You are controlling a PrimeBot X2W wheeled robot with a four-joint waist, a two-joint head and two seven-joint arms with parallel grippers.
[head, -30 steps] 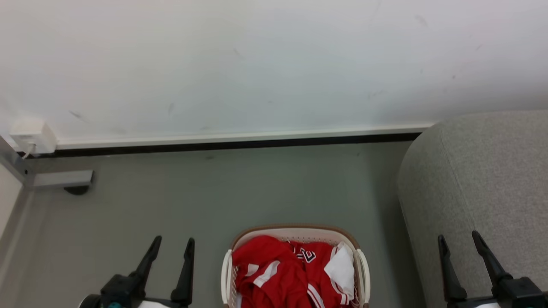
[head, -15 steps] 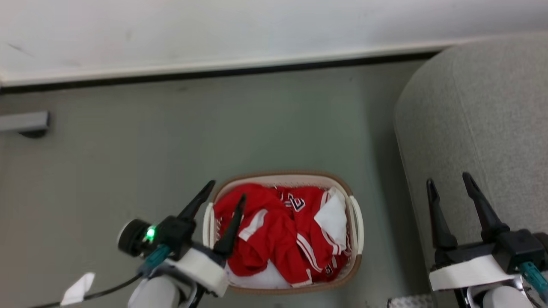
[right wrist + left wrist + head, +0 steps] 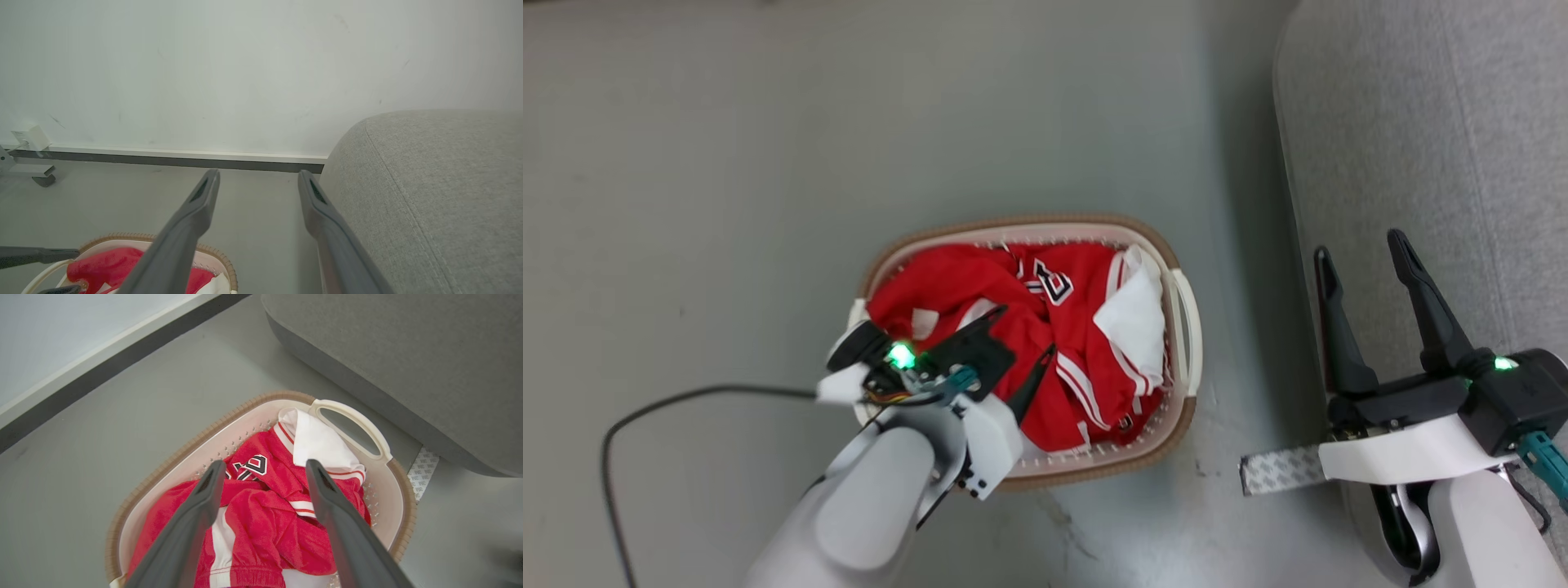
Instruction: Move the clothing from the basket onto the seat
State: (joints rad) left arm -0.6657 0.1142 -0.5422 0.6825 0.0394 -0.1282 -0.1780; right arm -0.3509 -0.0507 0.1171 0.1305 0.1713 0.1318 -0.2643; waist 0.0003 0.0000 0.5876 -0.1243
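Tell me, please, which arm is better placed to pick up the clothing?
Left: the left gripper, open, hangs over the red garments in the laundry basket; the right gripper is by the seat.

One basket [image 3: 1186,322], one seat [image 3: 1462,122], one clothing pile [image 3: 1086,327]

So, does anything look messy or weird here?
A little. The clothing lies crumpled in the basket, and a pale patterned strip pokes out on the floor by the seat, like a stray scrap.
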